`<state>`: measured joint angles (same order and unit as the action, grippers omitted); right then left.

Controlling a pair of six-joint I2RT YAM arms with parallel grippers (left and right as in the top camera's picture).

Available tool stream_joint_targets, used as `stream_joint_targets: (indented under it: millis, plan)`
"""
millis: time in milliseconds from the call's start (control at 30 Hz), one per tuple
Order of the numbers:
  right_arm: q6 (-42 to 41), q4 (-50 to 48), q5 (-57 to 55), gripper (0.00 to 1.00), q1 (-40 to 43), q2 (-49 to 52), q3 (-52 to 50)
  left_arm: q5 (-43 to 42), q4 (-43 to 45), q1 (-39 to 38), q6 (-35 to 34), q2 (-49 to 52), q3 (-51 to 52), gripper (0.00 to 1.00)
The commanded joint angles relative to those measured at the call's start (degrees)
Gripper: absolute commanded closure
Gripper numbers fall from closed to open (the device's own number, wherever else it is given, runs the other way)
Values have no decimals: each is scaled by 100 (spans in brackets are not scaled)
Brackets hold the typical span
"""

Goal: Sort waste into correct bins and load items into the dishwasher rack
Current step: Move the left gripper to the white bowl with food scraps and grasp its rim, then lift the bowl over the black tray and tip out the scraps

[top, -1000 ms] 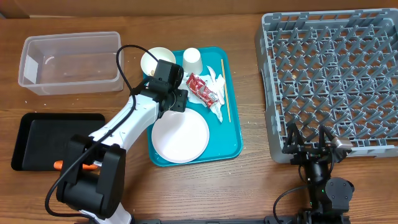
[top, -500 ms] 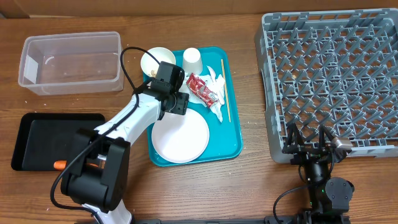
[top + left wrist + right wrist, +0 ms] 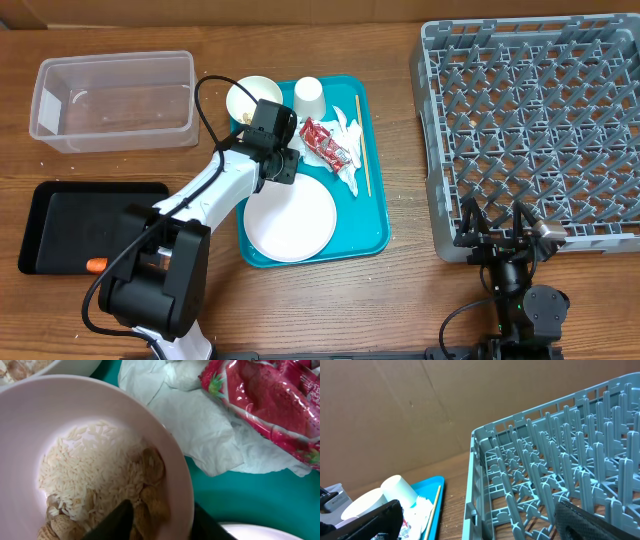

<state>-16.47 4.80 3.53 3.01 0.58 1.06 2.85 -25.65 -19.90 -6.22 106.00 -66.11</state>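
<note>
Carrot (image 3: 94,265), orange, lies at the lower edge of the black tray (image 3: 60,215) in the lower left of the overhead frame; at the lower right the right gripper (image 3: 494,216) reaches over the rack's near wall with its jaws spread wide and nothing between them; on the near part of the teal tray (image 3: 375,215) sits the round plate (image 3: 290,220), bare; just above it the left gripper (image 3: 162,527) stands astride the rim of a white bowl (image 3: 100,415), one finger (image 3: 117,520) inside among the nuts (image 3: 150,467) and rice (image 3: 85,465), the other outside against the wall, jaws partly apart, and whether they pinch the rim cannot be told; to the right of that bowl lie the crumpled napkins (image 3: 200,435) with the red wrapper (image 3: 270,395) on top; farther up the tray stand a second bowl (image 3: 252,98) and the cup (image 3: 309,95), side by side; the clear tub (image 3: 45,95) sits in the upper left, well apart from the tray; the grey dishwasher rack (image 3: 530,120) fills the upper right.
</note>
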Motion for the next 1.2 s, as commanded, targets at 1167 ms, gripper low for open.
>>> stream_joint_targets:
  millis: [1167]
  plan:
    - [22, -20, -66, 0, 39, -42, -59, -2643, -3279, 3703, -909, -2509, -1158, 96]
